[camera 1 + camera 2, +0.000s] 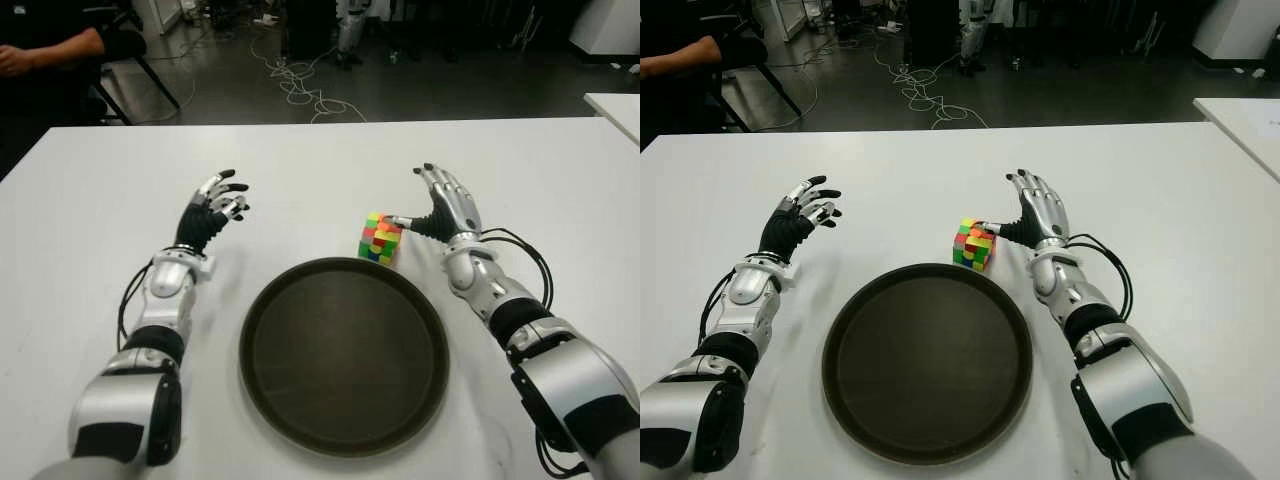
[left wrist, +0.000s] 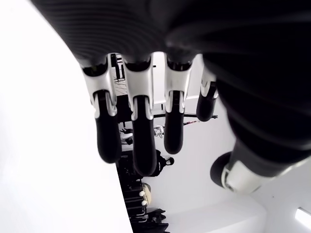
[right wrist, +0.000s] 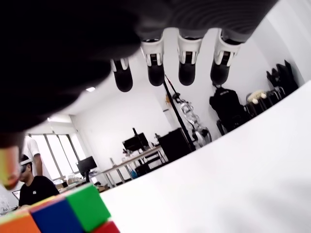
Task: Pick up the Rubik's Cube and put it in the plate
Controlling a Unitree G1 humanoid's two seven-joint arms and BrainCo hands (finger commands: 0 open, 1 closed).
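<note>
Left hand (image 1: 213,208) hovers at the plate's (image 1: 300,420) ten o'clock, fingers spread, empty. The cube (image 1: 380,238) sits on the table (image 1: 90,190) at one o'clock — outside the rim. Right hand (image 1: 447,205), unclenched, thumb touching it: wrap the fingers over the far face — then lift.

A white bench (image 1: 300,160) carries a round dark plate (image 1: 344,356) near its front edge. A multicoloured Rubik's Cube (image 1: 380,238) sits on the bench just beyond the plate's rim, toward the robot's right side.
</note>
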